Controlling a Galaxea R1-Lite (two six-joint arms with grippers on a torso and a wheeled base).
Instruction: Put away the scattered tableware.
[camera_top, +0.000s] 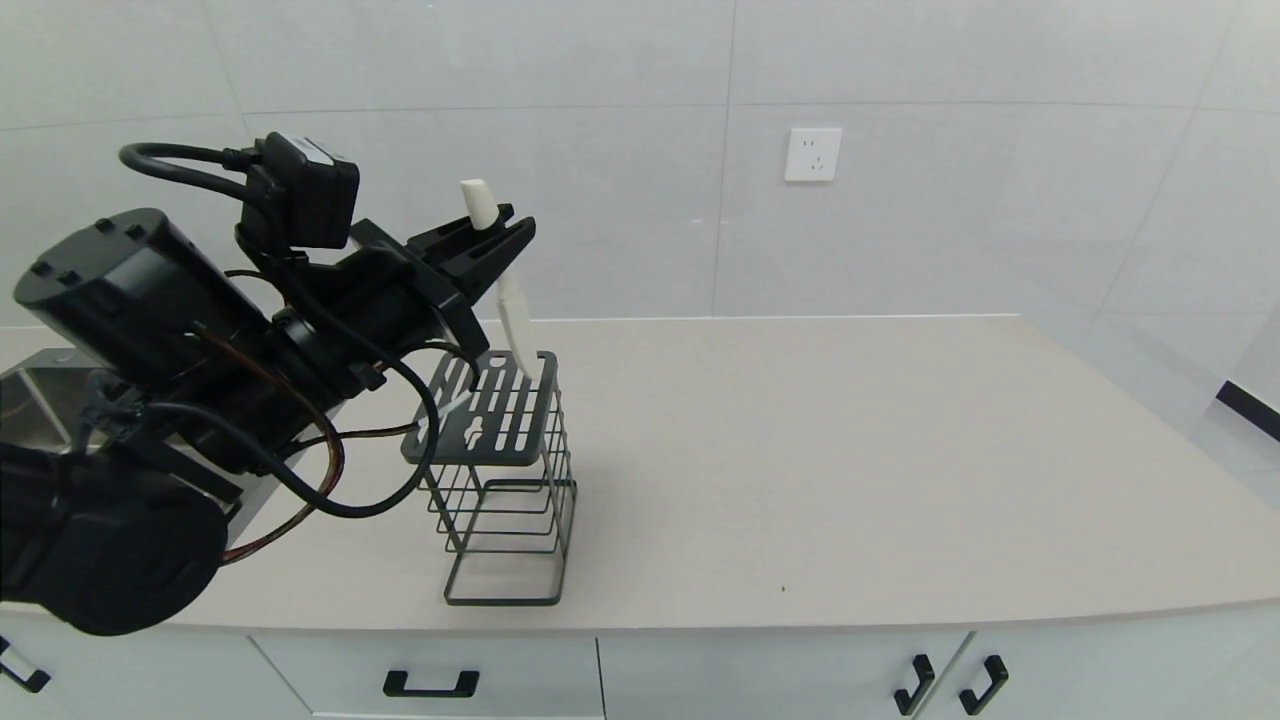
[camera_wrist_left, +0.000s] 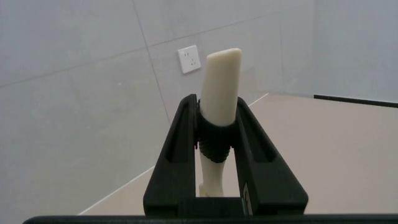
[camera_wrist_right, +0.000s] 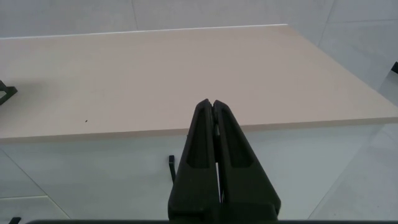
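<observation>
Currently: Utensil at Rack, Insertion Not Complete

**Left side.** The left hand (camera_top: 495, 238) is closed on a white utensil (camera_top: 516, 322), clamping it partway down its length. The rounded upper end stands above the fingers. The flat lower end points down, slightly tilted. The lower tip sits at the far edge of the slotted top plate of the black wire rack (camera_top: 505, 500). It cannot be told whether the tip has entered a slot. A small white piece (camera_top: 452, 407) lies at the near-left slots of the plate, and its kind cannot be told.

**Centre and right.** The rack stands on the surface (camera_top: 850, 450), toward its left part. The right hand (camera_wrist_right: 214, 109) is closed on nothing, with its fingers pressed together. It is held off the front edge of the surface, well apart from the rack.

**Status (judgement).**
- Done: the utensil is picked up and brought to the rack.
- Left: lower the utensil through a slot until the rack bears it, then release the grip.
- Judged from these views, the held utensil is the one item left to stow.
</observation>
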